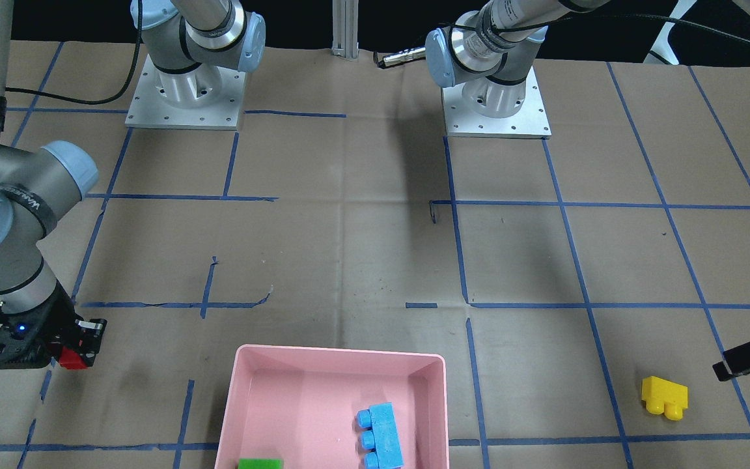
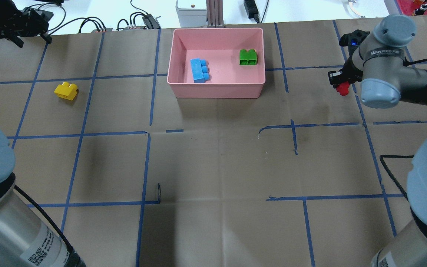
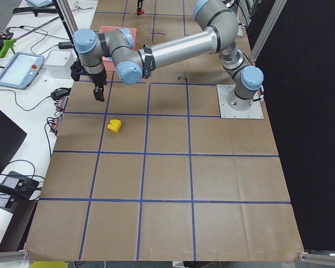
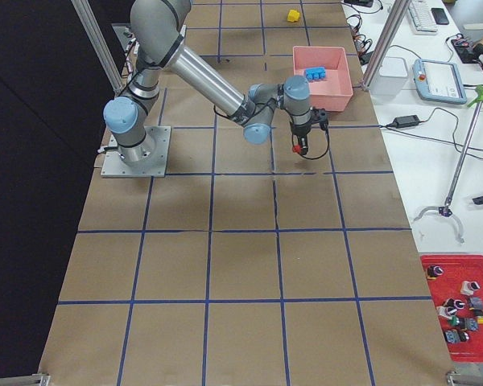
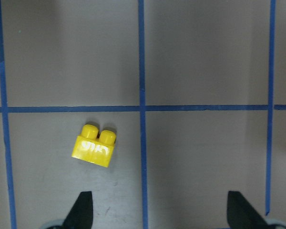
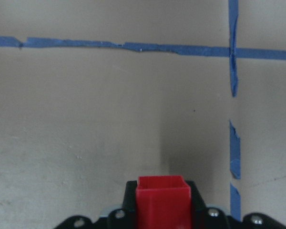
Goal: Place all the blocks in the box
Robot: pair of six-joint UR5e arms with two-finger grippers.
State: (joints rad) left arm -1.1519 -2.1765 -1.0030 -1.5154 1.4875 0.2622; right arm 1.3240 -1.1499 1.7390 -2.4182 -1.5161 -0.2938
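Observation:
The pink box (image 2: 217,91) holds the light-blue block (image 2: 199,70) and the green block (image 2: 248,57); both also show in the front view, blue (image 1: 381,435) and green (image 1: 260,463). The yellow block (image 2: 66,91) lies on the table left of the box. My left gripper (image 5: 159,214) is open and empty, hovering above the table with the yellow block (image 5: 95,148) just ahead of its fingers. My right gripper (image 2: 341,84) is shut on the red block (image 6: 163,200) and holds it above the table, to the right of the box.
Blue tape lines grid the brown paper table. Both arm bases (image 1: 185,98) (image 1: 495,104) stand at the robot's side. Cables and power units (image 2: 143,20) lie beyond the table's far edge behind the box. A pendant (image 3: 19,70) sits on the side bench.

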